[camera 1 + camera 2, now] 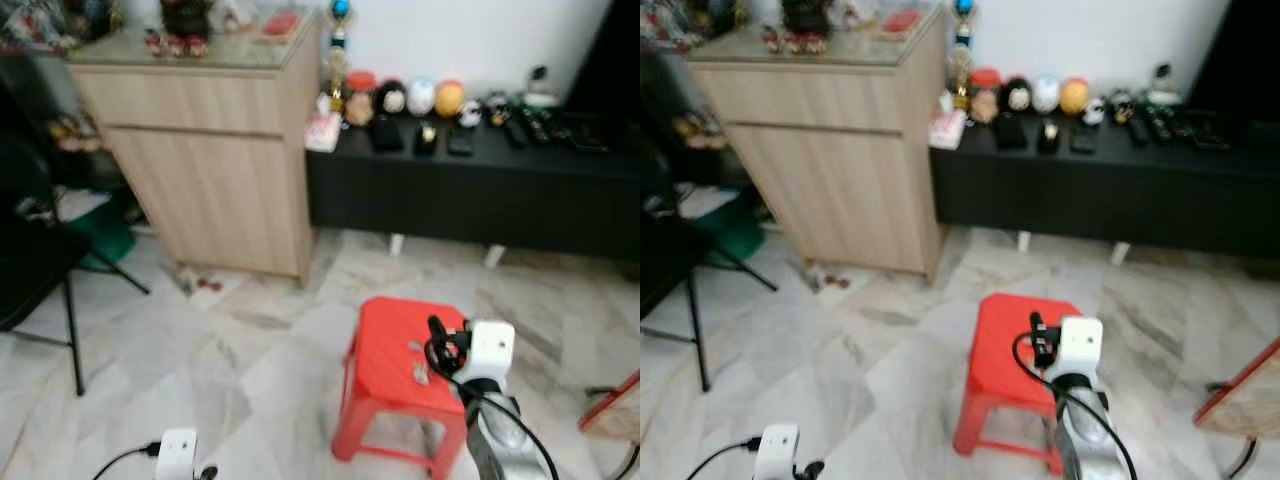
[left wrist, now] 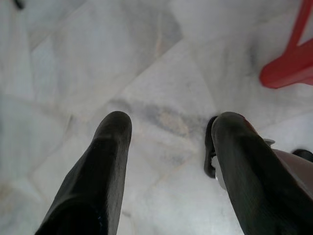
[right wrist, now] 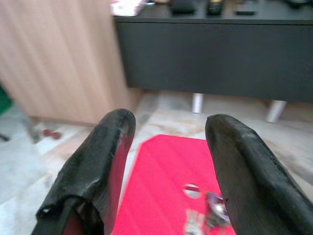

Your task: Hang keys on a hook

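Note:
A small bunch of keys (image 1: 420, 372) lies on the seat of a red plastic stool (image 1: 392, 350) on the marble floor. In the right wrist view the keys (image 3: 205, 215) sit low on the stool (image 3: 166, 181), between the spread fingertips (image 3: 113, 132). My right gripper (image 3: 168, 129) is open and hovers over the near right side of the stool, above and just behind the keys. The right wrist (image 1: 487, 350) shows beside the seat. My left gripper (image 2: 171, 125) is open and hangs low over bare floor, left of the stool.
A light wooden cabinet (image 1: 215, 150) stands at the back left. A long black low bench (image 1: 480, 190) with small ornaments and remotes runs along the white wall. A black folding chair (image 1: 72, 330) stands at the left. A wooden edge (image 1: 615, 410) shows at far right.

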Tool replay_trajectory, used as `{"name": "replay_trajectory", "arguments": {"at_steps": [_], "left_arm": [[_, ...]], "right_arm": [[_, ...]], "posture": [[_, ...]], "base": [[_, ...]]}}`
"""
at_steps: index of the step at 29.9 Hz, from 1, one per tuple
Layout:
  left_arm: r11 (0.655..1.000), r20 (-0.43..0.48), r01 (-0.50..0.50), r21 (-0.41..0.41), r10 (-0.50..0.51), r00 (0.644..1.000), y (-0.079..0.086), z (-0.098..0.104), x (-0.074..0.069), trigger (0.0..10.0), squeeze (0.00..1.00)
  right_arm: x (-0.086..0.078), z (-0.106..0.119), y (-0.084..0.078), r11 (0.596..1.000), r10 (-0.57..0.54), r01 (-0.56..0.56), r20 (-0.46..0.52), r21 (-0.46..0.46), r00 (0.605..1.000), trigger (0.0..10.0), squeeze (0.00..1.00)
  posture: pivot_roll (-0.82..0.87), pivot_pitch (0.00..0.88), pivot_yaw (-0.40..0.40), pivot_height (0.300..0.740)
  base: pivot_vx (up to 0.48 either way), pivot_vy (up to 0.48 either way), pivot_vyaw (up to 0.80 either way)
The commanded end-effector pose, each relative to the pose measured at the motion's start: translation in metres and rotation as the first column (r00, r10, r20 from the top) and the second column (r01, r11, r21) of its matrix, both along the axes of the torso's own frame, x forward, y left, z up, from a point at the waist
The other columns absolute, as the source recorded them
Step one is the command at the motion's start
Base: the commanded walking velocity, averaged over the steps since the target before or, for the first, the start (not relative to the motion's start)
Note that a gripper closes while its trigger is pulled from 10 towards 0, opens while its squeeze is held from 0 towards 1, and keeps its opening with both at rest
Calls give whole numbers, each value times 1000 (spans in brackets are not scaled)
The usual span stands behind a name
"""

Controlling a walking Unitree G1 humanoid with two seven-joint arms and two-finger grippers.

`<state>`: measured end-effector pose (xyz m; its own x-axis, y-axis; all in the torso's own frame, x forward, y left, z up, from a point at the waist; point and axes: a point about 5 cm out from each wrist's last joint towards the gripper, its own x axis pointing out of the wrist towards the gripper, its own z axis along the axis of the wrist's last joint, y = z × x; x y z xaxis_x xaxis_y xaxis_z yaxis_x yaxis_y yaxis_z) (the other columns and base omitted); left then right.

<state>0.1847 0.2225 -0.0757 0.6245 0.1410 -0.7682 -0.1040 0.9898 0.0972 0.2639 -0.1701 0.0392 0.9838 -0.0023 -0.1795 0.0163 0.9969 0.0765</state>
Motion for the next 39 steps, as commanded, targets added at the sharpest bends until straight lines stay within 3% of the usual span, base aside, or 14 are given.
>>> {"name": "replay_trajectory", "arguments": {"at_steps": [1,9,13,18,23,26,28,39], "left_arm": [[1000,-11,0,-2,0,1000,1,-2,-3,10000,0],[1000,-5,29,-10,-29,1000,-1,0,0,10000,0],[1000,9,8,-16,-8,1000,0,1,1,10000,0],[1000,10,12,-13,-12,1000,0,2,4,10000,0],[1000,7,12,-13,-12,1000,1,2,4,10000,0],[1000,-1,15,-13,-15,1000,0,1,3,10000,0],[1000,-4,16,-13,-16,1000,0,1,1,10000,0],[1000,-18,26,-10,-26,999,-2,-1,-1,10000,0]], "right_arm": [[0,-3,0,1000,-13,13,-9,15,1000,10000,0],[6,0,-1,999,-22,22,6,30,1000,10000,0],[7,0,-7,985,-107,107,-8,133,994,10000,0],[7,-2,-5,992,-87,89,-28,90,996,10000,0],[9,0,-3,989,-95,97,-20,112,995,10000,0],[10,0,3,997,-51,51,-12,62,999,10000,0],[8,-3,4,991,-65,67,-19,114,998,10000,0],[7,-7,2,989,-93,97,-43,110,995,10000,0]], "posture": [[68,19,34,740],[70,52,36,740],[75,61,37,740],[79,68,42,740],[80,69,42,740],[79,60,40,740],[81,55,40,740],[79,64,36,740]], "base": [[0,0,0],[0,0,0],[265,0,0],[276,0,0],[268,0,334],[85,0,800],[0,0,0],[0,0,0]]}}
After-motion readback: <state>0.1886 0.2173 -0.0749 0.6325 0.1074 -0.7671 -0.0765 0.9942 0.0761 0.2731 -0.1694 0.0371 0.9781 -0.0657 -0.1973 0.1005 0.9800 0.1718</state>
